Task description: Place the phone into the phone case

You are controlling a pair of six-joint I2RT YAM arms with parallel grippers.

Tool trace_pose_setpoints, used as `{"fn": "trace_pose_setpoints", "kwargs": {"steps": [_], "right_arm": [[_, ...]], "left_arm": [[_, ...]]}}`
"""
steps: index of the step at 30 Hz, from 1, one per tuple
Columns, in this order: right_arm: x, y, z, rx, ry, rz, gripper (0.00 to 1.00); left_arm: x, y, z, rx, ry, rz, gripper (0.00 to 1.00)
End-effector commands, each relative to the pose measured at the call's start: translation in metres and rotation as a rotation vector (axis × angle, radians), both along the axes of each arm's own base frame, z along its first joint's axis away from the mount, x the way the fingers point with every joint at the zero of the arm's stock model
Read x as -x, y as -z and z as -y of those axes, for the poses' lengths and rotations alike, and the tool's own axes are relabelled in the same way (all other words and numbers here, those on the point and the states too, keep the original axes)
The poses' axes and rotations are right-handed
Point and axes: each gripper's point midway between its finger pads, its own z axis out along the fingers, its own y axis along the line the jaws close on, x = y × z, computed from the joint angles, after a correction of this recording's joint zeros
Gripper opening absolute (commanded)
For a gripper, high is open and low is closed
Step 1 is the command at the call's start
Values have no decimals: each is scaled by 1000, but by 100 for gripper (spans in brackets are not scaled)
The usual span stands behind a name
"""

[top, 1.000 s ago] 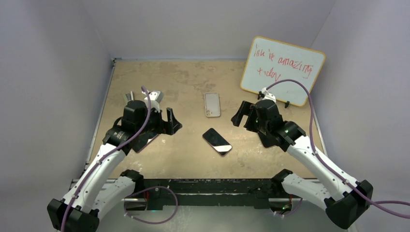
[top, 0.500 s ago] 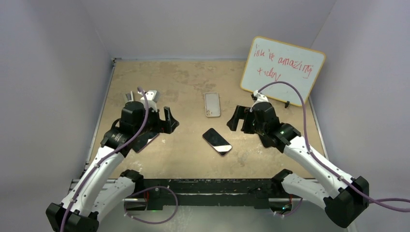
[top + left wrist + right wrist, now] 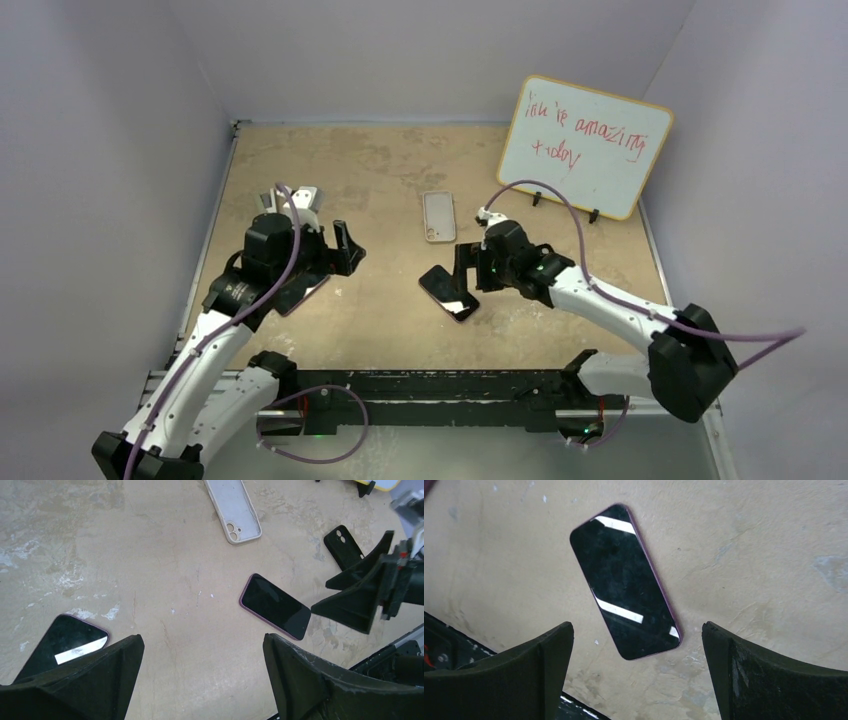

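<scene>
The right gripper hangs just over the purple-edged phone, jaws spread wide and holding nothing. The phone lies flat, screen up, at mid-table, apart from the clear phone case further back. I'd call this the reach, with the grasp not yet made. Next, it should drop and square its fingers across the slanted phone's narrow sides. The left gripper hovers, also spread and empty.

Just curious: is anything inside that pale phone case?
Nothing: the phone case lies open side up and empty, showing its bare inner back and camera hole. The table under it is bare.
</scene>
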Motion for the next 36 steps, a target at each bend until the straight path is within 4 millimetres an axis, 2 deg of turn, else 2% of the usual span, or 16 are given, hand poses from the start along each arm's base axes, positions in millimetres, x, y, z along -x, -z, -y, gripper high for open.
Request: {"fn": "trace_pose_setpoints", "kwargs": {"steps": [1, 8, 12, 18, 25, 32, 35, 36], "right_arm": [[-6, 4, -22, 45, -81, 49, 99], [-6, 28, -43, 212, -164, 69, 99], [-5, 43, -47, 301, -204, 64, 99], [-7, 55, -43, 437, -212, 79, 99], [5, 70, -40, 443, -260, 42, 98], [11, 82, -31, 464, -225, 20, 88], [13, 86, -29, 465, -211, 10, 85], [13, 85, -29, 460, -204, 9, 82]], "left_arm": [[-1, -9, -5, 3, -29, 45, 93], [0, -12, -9, 5, -50, 53, 92], [2, -18, -15, 8, -81, 76, 93], [3, -20, -19, 5, -101, 80, 93], [3, -20, -23, 6, -135, 79, 93], [-2, -12, -23, -4, -154, 39, 93], [-4, -9, -21, -3, -151, 15, 91], [-4, -7, -20, -3, -152, 8, 89]]}}
